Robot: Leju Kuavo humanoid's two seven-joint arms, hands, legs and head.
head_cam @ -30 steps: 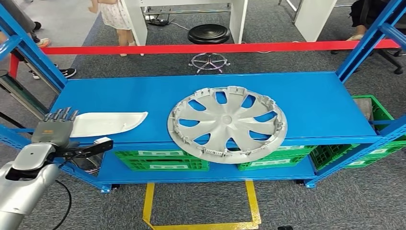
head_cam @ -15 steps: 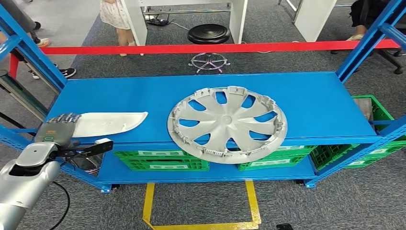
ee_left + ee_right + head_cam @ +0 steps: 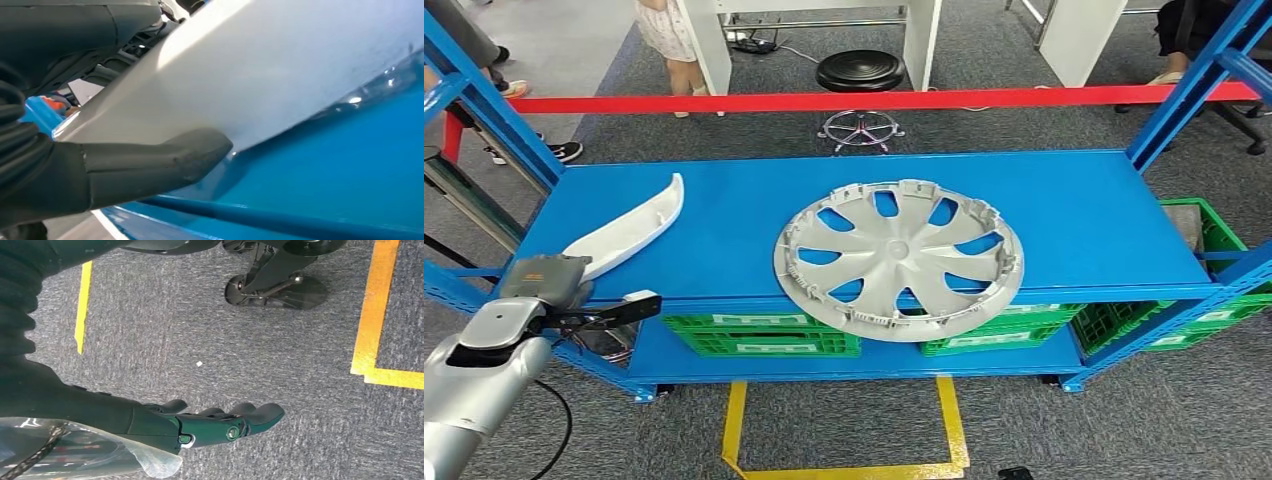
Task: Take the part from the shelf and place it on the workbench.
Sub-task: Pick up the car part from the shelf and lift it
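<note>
From my seat, the blue metal shelf [image 3: 1064, 210] carries a round silver wheel cover [image 3: 898, 259] at its middle, well apart from my left hand [image 3: 546, 279]. That hand's fingers [image 3: 150, 162] are closed on the near end of the long white curved plastic trim part [image 3: 629, 228], whose long axis angles up and away from the hand toward the shelf's back. My right hand [image 3: 210, 425] hangs loosely open over the floor with nothing in it, so I'd judge the left does the carrying.

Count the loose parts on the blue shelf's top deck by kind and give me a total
Long curved white plastic trim panel, one end lifted by the left robot hand: 1
Round silver-grey plastic wheel cover, lying flat: 1
Total: 2
</note>
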